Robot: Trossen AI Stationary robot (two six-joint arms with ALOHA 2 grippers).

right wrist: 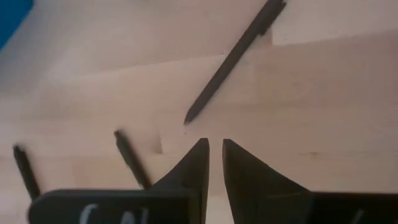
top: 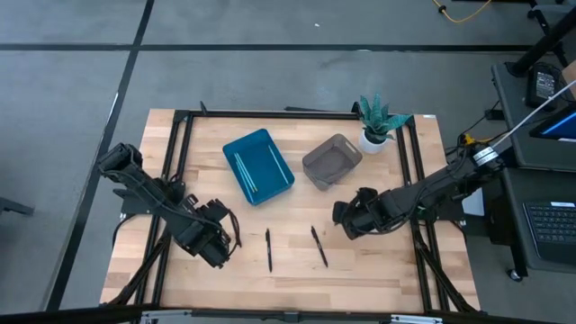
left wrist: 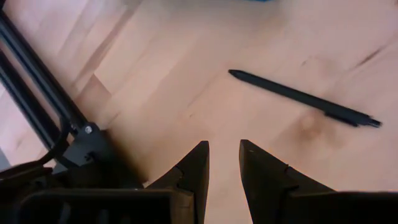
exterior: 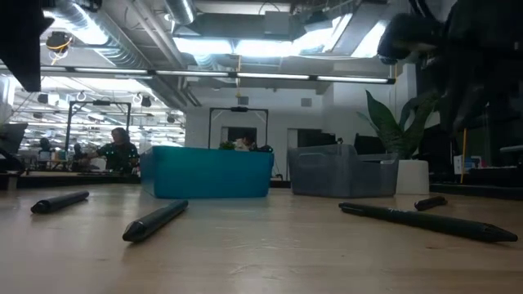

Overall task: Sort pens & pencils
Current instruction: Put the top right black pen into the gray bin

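Two black sticks (top: 268,249) (top: 319,246) lie on the wooden table near its front edge, between the grippers. The low view shows several black sticks (exterior: 155,220) (exterior: 425,220) lying flat. Thin light blue sticks (top: 243,169) lie in the blue tray (top: 270,148). My left gripper (top: 225,241) hovers left of the black sticks, fingers nearly together and empty (left wrist: 222,144); one black stick (left wrist: 301,99) lies ahead of it. My right gripper (top: 342,216) sits right of them, fingers nearly together and empty (right wrist: 214,142); a black stick (right wrist: 233,59) lies just ahead.
A grey basket (top: 331,161) stands right of the blue tray at the back. A potted plant (top: 376,121) stands at the back right corner. A black frame (top: 180,144) rims the table. A person (exterior: 118,147) shows far off in the room.
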